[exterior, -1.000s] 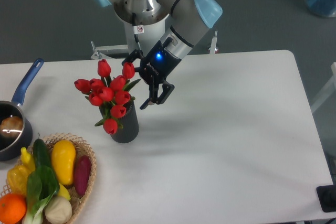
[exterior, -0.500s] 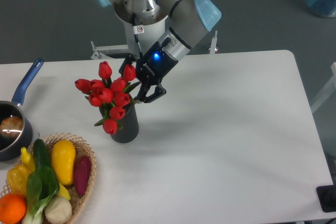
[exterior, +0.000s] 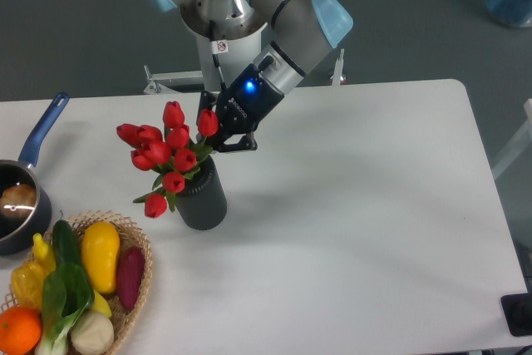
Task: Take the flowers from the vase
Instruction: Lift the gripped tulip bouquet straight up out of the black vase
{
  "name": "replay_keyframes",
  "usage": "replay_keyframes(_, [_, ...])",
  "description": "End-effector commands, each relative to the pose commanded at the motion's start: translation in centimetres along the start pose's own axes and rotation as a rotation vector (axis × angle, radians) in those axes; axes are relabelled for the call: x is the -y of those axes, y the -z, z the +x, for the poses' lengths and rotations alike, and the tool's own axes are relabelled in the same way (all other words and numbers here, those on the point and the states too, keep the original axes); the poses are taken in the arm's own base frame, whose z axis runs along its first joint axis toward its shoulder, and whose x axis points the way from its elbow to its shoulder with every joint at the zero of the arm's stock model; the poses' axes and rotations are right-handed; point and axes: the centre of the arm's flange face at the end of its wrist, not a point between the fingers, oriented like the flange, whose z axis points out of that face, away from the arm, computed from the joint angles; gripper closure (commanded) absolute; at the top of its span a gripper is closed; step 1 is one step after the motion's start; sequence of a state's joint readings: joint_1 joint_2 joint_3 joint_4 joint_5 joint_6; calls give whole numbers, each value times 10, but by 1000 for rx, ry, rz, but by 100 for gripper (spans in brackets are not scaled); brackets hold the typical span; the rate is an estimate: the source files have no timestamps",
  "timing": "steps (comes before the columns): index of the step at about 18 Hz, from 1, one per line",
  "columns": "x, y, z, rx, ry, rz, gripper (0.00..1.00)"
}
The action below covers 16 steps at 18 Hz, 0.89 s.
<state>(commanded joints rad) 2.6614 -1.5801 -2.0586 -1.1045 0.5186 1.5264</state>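
Flowers (exterior: 166, 151), a bunch of red tulips with green stems and leaves, stand in the vase (exterior: 202, 199) on the left half of the white table (exterior: 374, 230). The bunch leans out to the left, and its lowest bud hangs past the vase's left side. The vase is a dark ribbed cylinder, and it looks about upright.

From where I stand, the gripper (exterior: 218, 132) reaches down from the far side and sits right at the upper right edge of the bunch, one red bud directly in front of it. Its black fingers are tucked in among the buds and leaves, closed on the stems. A blue light glows on the wrist just behind them.

Near the left corner sits a wicker basket (exterior: 137, 288) of vegetables, and beyond it, at the left edge, a dark saucepan (exterior: 21, 205) with a blue handle.
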Motion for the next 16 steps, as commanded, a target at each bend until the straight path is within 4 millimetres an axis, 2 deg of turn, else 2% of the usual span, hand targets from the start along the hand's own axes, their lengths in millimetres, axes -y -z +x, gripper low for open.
replay_keyframes(7, [28, 16, 11, 27, 5, 68, 100])
replay_keyframes(9, [44, 26, 19, 46, 12, 90, 100])
replay_keyframes(11, [60, 47, 22, 77, 61, 106, 100])
replay_keyframes(16, [92, 72, 14, 75, 112, 108, 100])
